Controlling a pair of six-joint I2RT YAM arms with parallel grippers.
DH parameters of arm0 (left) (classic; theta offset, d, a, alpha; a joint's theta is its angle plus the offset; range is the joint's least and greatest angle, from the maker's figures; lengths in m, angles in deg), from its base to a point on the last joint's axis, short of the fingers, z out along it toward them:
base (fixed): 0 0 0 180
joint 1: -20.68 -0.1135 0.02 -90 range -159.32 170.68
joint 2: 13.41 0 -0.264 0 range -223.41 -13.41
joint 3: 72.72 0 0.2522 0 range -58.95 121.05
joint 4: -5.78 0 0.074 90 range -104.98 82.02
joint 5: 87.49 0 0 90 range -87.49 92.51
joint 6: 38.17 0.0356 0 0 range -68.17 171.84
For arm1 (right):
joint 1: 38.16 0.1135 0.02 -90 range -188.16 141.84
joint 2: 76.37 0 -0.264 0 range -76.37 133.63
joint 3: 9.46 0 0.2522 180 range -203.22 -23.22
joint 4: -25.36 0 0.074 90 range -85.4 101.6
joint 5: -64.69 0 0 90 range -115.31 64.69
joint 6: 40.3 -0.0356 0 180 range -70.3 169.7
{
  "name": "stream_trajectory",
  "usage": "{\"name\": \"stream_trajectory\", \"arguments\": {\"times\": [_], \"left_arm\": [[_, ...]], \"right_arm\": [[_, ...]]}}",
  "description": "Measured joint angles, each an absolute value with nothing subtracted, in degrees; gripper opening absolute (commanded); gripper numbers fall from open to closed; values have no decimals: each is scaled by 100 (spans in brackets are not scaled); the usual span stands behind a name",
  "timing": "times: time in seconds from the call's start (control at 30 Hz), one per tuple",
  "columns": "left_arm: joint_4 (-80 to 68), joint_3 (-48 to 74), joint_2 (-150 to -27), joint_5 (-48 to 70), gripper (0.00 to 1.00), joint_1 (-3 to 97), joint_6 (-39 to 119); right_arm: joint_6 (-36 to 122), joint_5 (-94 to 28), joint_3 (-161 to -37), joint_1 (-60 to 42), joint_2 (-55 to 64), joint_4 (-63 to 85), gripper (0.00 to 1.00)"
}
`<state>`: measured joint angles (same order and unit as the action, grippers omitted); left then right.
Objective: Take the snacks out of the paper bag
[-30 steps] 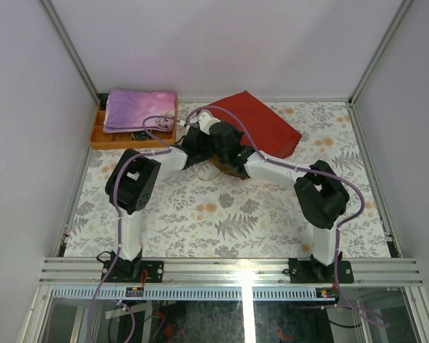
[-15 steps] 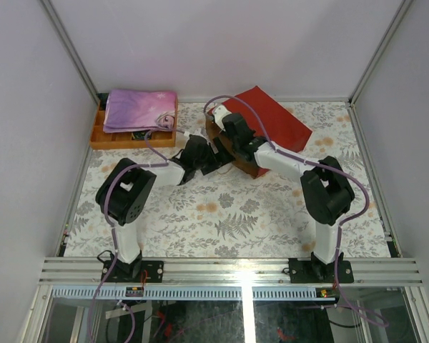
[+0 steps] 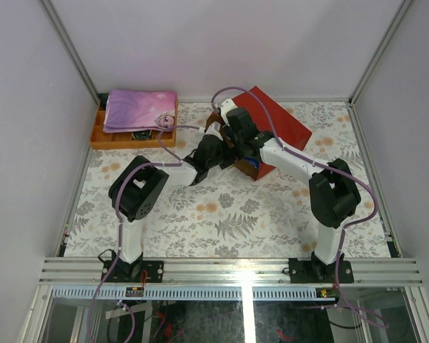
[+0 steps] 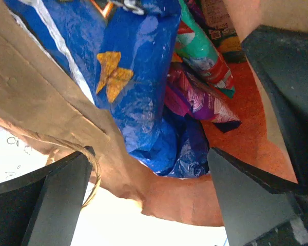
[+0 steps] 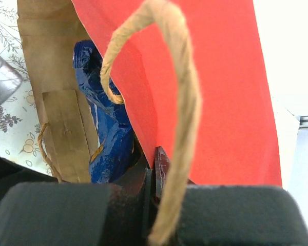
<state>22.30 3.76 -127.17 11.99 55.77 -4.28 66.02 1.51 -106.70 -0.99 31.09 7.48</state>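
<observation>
Now right claw (image 5: 151, 171) pinches the paper bag (image 5: 220, 92) up by its rim, left claw (image 4: 143, 174) has moved in spread, Doritos bag (image 4: 138, 77) dead ahead.

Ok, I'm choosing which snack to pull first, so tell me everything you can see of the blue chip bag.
The blue chip bag is glossy, crinkled film with a yellow-orange chip picture and a white stripe. It lies inside the red paper bag, its end at the mouth, against the brown kraft wall and beside a purple packet and a green packet. The left gripper is open outside; neither finger touches it.
</observation>
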Motion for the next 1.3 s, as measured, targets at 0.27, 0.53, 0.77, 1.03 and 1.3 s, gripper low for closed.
{"name": "stream_trajectory", "arguments": {"times": [0.27, 0.53, 0.77, 1.03, 1.3], "left_arm": [[2104, 610, -12802, 762, 77, 5590, -448], [1549, 433, -12481, 406, 88, 5590, -247], [615, -443, -11423, 189, 91, 5588, 230], [-165, -561, -10625, 126, 93, 5588, 671], [-104, -30, -10787, 229, 87, 5590, 802]], "right_arm": [[6530, 158, -10913, -62, 3091, 313, 4], [6488, 158, -11048, -62, 3091, 145, 5], [6464, 149, -11168, -69, 3091, 5, 5], [6414, 97, -11282, -71, 3091, -118, 5], [6392, 60, -11400, -73, 3091, -286, 4]]}}
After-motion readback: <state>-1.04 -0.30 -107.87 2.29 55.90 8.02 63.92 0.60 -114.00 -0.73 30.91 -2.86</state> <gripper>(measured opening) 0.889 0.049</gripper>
